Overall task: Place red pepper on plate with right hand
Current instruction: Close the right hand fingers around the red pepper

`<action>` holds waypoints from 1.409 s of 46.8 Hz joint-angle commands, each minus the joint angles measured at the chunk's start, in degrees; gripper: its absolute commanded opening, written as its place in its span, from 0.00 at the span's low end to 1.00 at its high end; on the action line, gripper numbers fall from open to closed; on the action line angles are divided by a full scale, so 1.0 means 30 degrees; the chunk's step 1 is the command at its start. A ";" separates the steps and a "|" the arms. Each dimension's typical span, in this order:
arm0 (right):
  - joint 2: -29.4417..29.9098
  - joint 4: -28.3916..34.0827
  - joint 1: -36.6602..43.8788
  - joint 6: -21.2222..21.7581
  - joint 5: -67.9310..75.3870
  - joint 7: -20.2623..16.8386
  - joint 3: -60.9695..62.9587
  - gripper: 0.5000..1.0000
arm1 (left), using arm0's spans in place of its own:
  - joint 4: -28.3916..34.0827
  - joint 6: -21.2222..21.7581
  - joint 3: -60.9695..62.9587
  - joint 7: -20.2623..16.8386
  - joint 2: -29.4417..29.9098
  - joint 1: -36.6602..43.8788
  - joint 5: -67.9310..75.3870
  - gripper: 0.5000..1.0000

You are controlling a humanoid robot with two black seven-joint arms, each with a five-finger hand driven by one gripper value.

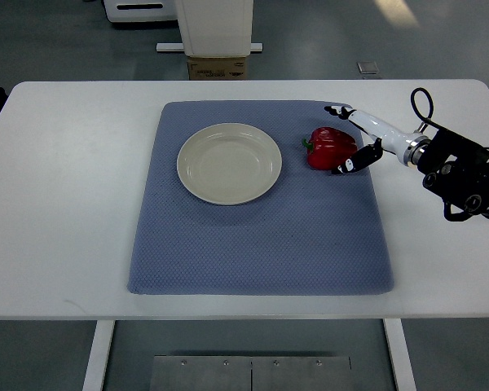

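Note:
A red pepper point(326, 148) with a green stem lies on the blue-grey mat point(261, 244), just right of the cream plate point(229, 163), which holds nothing. My right hand point(339, 139) reaches in from the right edge and sits at the pepper's right side. Its white fingers point(367, 120) stretch past the far side of the pepper, and the dark thumb point(348, 166) lies at its near side. The hand is open, with the fingers spread around the pepper rather than closed on it. The pepper rests on the mat. My left arm does not show.
The mat lies on a white table point(65, 204). The black forearm and cable point(464, 175) hang over the table's right part. Beyond the far edge stand a cardboard box point(218, 67) and a white stand.

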 commanded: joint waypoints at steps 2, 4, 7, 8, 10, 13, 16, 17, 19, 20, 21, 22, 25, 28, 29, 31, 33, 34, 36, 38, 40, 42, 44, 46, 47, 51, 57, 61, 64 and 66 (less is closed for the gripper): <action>0.0002 -0.0016 0.0000 0.0009 0.0001 -0.0042 -0.0026 1.00 | 0.0000 -0.0003 0.0000 0.0000 0.0000 0.0001 0.0023 1.00; 0.0002 -0.0016 0.0000 0.0009 0.0001 -0.0042 -0.0026 1.00 | 0.0000 -0.0003 0.0000 0.0000 0.0000 0.0001 0.0023 1.00; 0.0002 -0.0016 0.0000 0.0038 0.0001 -0.0042 -0.0026 1.00 | 0.0000 -0.0003 0.0000 0.0000 0.0000 0.0001 -0.0006 1.00; 0.0002 -0.0016 0.0000 0.0038 0.0001 -0.0042 -0.0026 1.00 | 0.0000 -0.0003 0.0000 0.0000 0.0000 0.0001 -0.0006 1.00; 0.0002 -0.0016 0.0000 0.0038 0.0001 -0.0042 -0.0026 1.00 | 0.0000 -0.0003 0.0000 0.0000 0.0000 0.0001 -0.0006 1.00; 0.0002 0.0014 0.0000 0.0067 0.0001 -0.0071 -0.0026 1.00 | 0.0000 -0.0003 0.0000 0.0000 0.0000 0.0001 0.0023 1.00; 0.0061 0.0014 0.0000 0.0067 0.0001 -0.0042 -0.0026 1.00 | 0.0000 -0.0003 0.0000 0.0000 0.0000 0.0001 -0.0006 1.00; 0.0119 -0.0015 0.0000 0.0067 0.0001 -0.0042 -0.0026 1.00 | 0.0000 -0.0003 0.0000 0.0029 0.0000 0.0001 0.0023 1.00; 0.0207 -0.0016 0.0000 0.0067 0.0001 -0.0042 -0.0026 1.00 | 0.0000 -0.0003 0.0000 0.0000 0.0000 0.0001 0.0023 1.00; 0.0207 0.0013 0.0000 0.0067 0.0001 -0.0042 -0.0026 1.00 | 0.0000 -0.0003 0.0000 0.0000 0.0000 0.0001 -0.0006 1.00; 0.0236 -0.0015 0.0029 0.0067 0.0001 -0.0071 -0.0026 1.00 | 0.0000 -0.0003 0.0000 0.0000 0.0000 0.0001 0.0023 1.00; 0.0237 -0.0016 0.0001 0.0067 0.0001 -0.0071 -0.0026 1.00 | 0.0000 -0.0003 0.0000 0.0000 0.0000 0.0001 -0.0006 1.00; 0.0324 -0.0016 0.0059 0.0067 0.0001 -0.0071 -0.0026 1.00 | 0.0000 -0.0003 0.0000 0.0000 0.0000 0.0001 -0.0006 1.00; 0.0442 -0.0016 0.0117 0.0067 0.0001 -0.0100 -0.0026 1.00 | 0.0000 -0.0003 0.0000 0.0000 0.0000 0.0001 -0.0006 1.00; 0.0471 -0.0016 0.0117 0.0096 0.0001 -0.0130 -0.0026 1.00 | 0.0000 -0.0003 0.0000 0.0000 0.0000 0.0001 -0.0006 1.00; 0.0471 -0.0016 0.0117 0.0068 0.0001 -0.0217 -0.0055 0.99 | 0.0000 -0.0003 0.0000 0.0000 0.0000 0.0001 0.0023 1.00; 0.0500 -0.0016 0.0117 0.0096 0.0001 -0.0334 -0.0055 0.98 | 0.0000 -0.0003 0.0000 0.0000 0.0000 0.0001 -0.0006 1.00; 0.0500 -0.0016 0.0146 0.0068 0.0001 -0.0364 -0.0084 0.96 | 0.0000 -0.0003 0.0000 0.0000 0.0000 0.0001 -0.0006 1.00; 0.0530 -0.0045 0.0147 0.0067 0.0001 -0.0423 -0.0201 0.92 | 0.0000 -0.0003 0.0000 0.0000 0.0000 0.0001 -0.0006 1.00; 0.0530 -0.0074 0.0147 0.0067 0.0001 -0.0482 -0.0289 0.90 | 0.0000 -0.0003 0.0000 0.0000 0.0000 0.0001 -0.0006 1.00; 0.0559 -0.0162 0.0147 0.0067 0.0001 -0.0424 -0.0289 0.89 | 0.0000 -0.0003 0.0000 0.0000 0.0000 0.0001 -0.0006 1.00; 0.0588 -0.0249 0.0147 0.0067 0.0001 -0.0482 -0.0319 0.89 | 0.0000 -0.0003 0.0000 0.0000 0.0000 0.0001 -0.0006 1.00; 0.0617 -0.0425 0.0147 0.0067 0.0001 -0.0482 -0.0319 0.86 | 0.0000 -0.0003 0.0000 0.0000 0.0000 0.0001 -0.0006 1.00; 0.0618 -0.0543 0.0147 0.0067 0.0030 -0.0482 -0.0319 0.85 | 0.0000 -0.0003 0.0000 0.0000 0.0000 0.0001 -0.0006 1.00; 0.0618 -0.0572 0.0147 0.0067 0.0001 -0.0511 -0.0319 0.84 | 0.0000 -0.0003 0.0000 0.0000 0.0000 0.0001 0.0023 1.00; 0.0588 -0.0572 0.0147 0.0067 0.0030 -0.0511 -0.0319 0.76 | 0.0000 -0.0003 0.0000 0.0000 0.0000 0.0001 -0.0006 1.00; 0.0588 -0.0572 0.0147 0.0126 0.0030 -0.0511 -0.0319 0.61 | 0.0000 -0.0003 0.0000 0.0000 0.0000 0.0001 -0.0006 1.00; 0.0588 -0.0572 0.0147 0.0184 0.0030 -0.0511 -0.0348 0.55 | 0.0000 -0.0003 0.0000 0.0000 0.0000 0.0001 -0.0006 1.00; 0.0588 -0.0572 0.0147 0.0214 0.0030 -0.0511 -0.0319 0.52 | 0.0000 -0.0003 0.0000 0.0029 0.0000 0.0001 -0.0006 1.00; 0.0588 -0.0572 0.0147 0.0214 0.0030 -0.0511 -0.0319 0.49 | 0.0000 -0.0003 0.0000 0.0000 0.0000 0.0001 -0.0006 1.00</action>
